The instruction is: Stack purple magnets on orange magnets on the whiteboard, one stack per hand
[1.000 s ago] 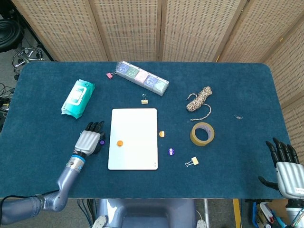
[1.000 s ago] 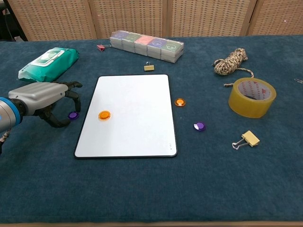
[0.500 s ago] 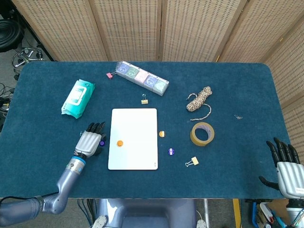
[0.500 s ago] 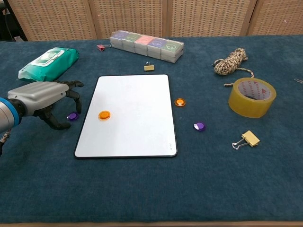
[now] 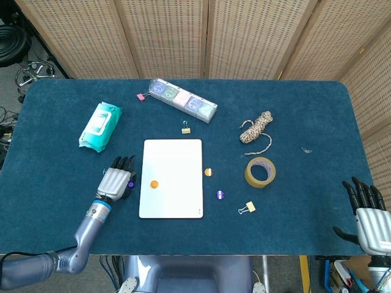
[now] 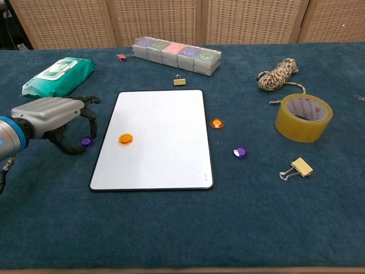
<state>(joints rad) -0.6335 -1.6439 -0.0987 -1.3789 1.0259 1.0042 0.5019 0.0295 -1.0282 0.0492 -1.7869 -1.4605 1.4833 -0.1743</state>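
blue bench: left hand fingers curled around purple magnet, grip unclear; right hand fingers spread, holding nothing.

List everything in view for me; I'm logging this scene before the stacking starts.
whiteboard: 1, white, table centre
orange magnets: 2, one on the board, one off its right edge
purple magnets: 2, one under the left hand's fingers, one right of the board
wipes pack: 1, teal, far left
box row: 1, multicoloured, far edge
binder clips: 3, two tan, one pink
twine: 1, beige
tape roll: 1, yellowish
left hand: over a purple magnet
right hand: open, table's right edge
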